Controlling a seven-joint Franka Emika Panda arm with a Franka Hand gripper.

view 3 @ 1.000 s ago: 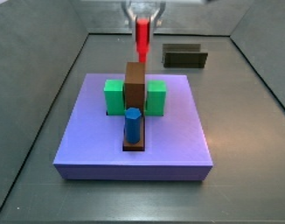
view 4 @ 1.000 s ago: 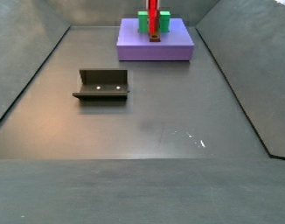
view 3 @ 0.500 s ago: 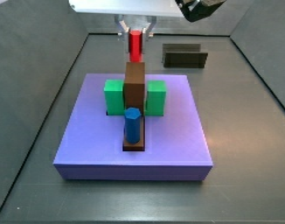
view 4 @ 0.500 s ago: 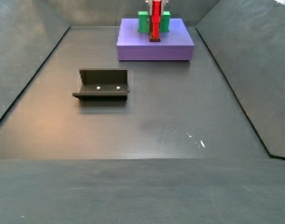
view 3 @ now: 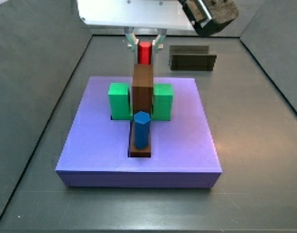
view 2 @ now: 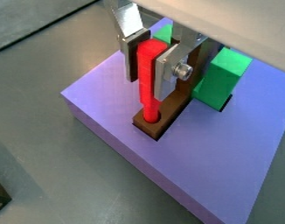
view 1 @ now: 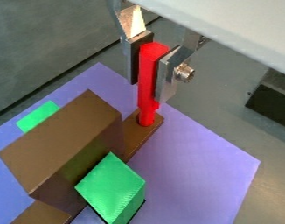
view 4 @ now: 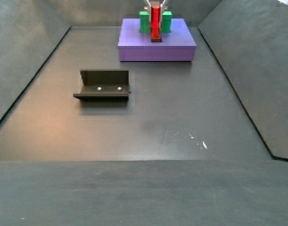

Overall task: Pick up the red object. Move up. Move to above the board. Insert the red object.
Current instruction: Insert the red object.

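The tool is clenched on the red object, its flat silver fingers pressing the upper part of the peg from two sides. The peg hangs straight down from the tool with its long axis upright, and in both wrist views its lower end meets the end of the board directly beneath the tool; it looks to be seated in or just entering a hole there, though the frames do not show how deep. The rest of the brown bar, with its green blocks, runs away from the tool to one side. In a side view the tool stands at the far end of the board, well apart from the blue peg at the opposite end. The move ahead turns on keeping the peg vertical, since the hole lies straight below the tool.
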